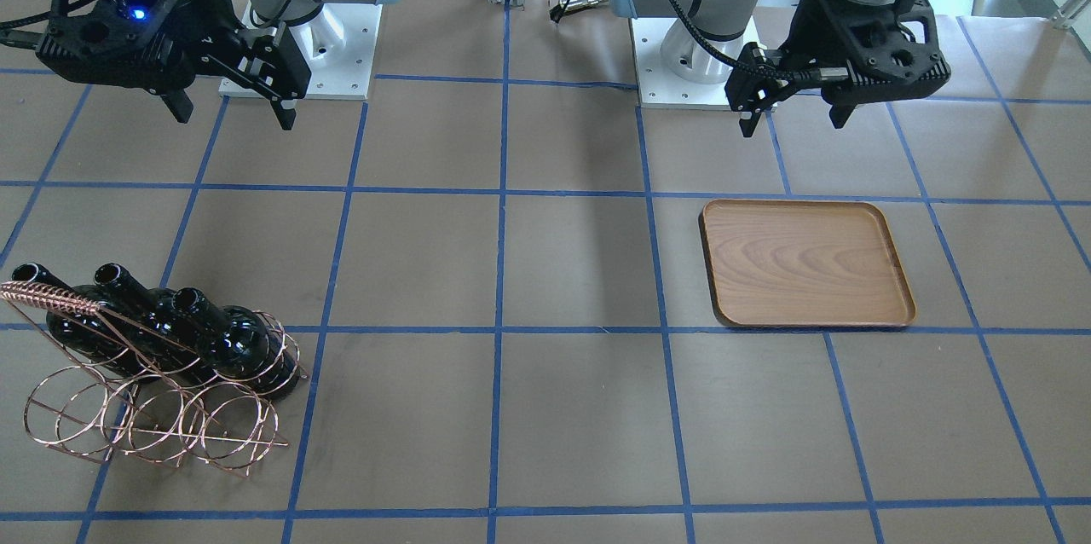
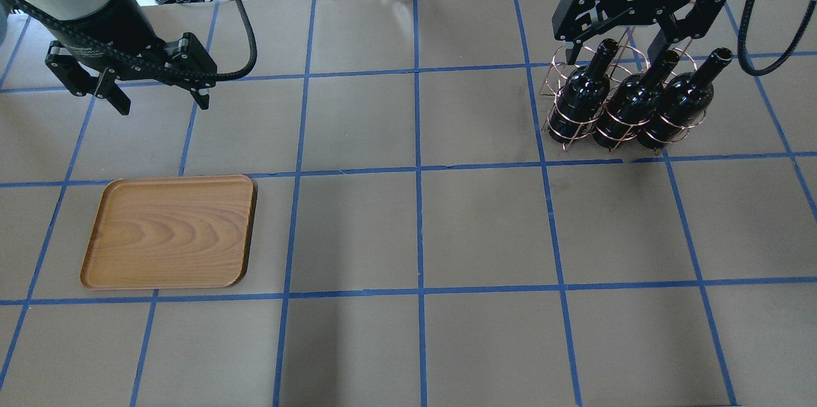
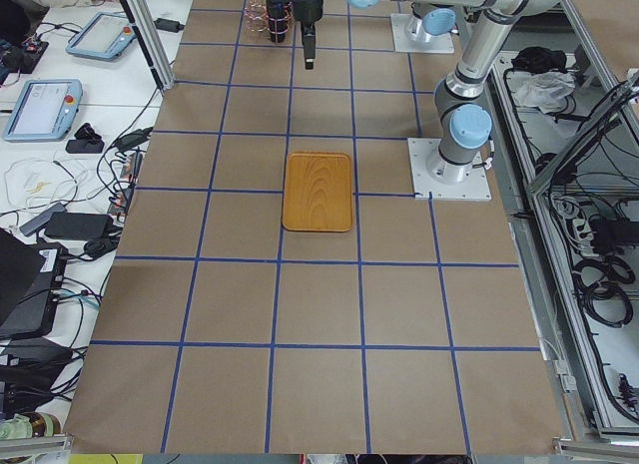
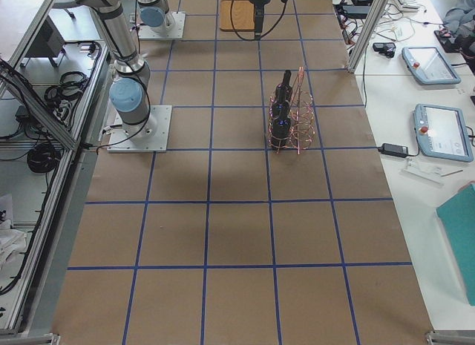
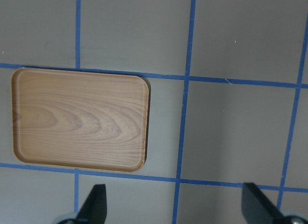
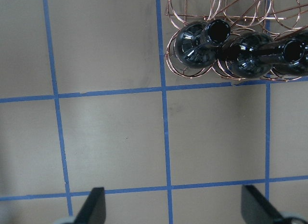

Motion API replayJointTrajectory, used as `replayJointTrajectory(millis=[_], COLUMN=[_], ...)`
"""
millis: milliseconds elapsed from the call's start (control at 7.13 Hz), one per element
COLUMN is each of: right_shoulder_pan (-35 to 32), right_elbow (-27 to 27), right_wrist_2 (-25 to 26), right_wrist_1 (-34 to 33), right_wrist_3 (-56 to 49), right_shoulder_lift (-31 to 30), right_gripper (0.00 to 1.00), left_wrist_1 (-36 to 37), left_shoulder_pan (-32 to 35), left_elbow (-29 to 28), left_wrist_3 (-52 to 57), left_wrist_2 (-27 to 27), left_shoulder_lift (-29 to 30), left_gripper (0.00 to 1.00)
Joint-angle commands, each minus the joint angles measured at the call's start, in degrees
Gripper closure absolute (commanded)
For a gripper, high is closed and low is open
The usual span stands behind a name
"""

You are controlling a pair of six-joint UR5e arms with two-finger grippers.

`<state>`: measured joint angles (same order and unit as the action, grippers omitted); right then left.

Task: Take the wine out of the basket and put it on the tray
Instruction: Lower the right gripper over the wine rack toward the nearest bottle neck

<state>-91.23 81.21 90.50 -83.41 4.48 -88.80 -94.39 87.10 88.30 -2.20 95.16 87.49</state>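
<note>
Three black wine bottles [image 2: 629, 107] lean side by side in the copper wire basket [image 2: 554, 121] at the table's right. In the right wrist view their open mouths [image 6: 217, 30] and the basket's rings [image 6: 192, 7] sit at the top right. My right gripper [image 2: 614, 50] hangs open and empty, high above the table on the robot's side of the basket [image 1: 153, 425]. The wooden tray [image 2: 169, 231] lies empty at the left. My left gripper [image 2: 162, 106] hangs open and empty, high above the table, near the tray's [image 5: 79, 120] right edge.
The table is brown paper with a grid of blue tape lines [image 2: 418, 171]. The two arm bases [image 1: 298, 58] stand at the robot's edge. Operator desks with teach pendants [image 4: 438, 130] lie beyond the table's far side.
</note>
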Motion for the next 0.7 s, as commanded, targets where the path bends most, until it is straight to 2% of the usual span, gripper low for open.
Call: replayJointTrajectory(millis=[0,421,561], right_shoulder_pan=[0.0,1.1,4.0], right_elbow=[0.1,0.4,1.1], right_wrist_2=[-0.2,0.6,0.6], right_wrist_1=[0.0,-3.1,-3.5], right_wrist_3=[-0.1,-1.0,-1.1], right_shoulder_lift=[0.0,1.1,1.6], right_gripper=[0.01,0.00,0.00], left_wrist_1=[0.1,0.1,0.1], left_shoulder_pan=[0.3,0.4,0.4], left_elbow=[0.1,0.0,0.1], left_wrist_3=[-0.5,-0.4,0.1], left_wrist_2=[-0.3,-0.4,-0.4], left_shoulder_lift=[0.4,0.3,0.3], left_gripper=[0.00,0.00,0.00])
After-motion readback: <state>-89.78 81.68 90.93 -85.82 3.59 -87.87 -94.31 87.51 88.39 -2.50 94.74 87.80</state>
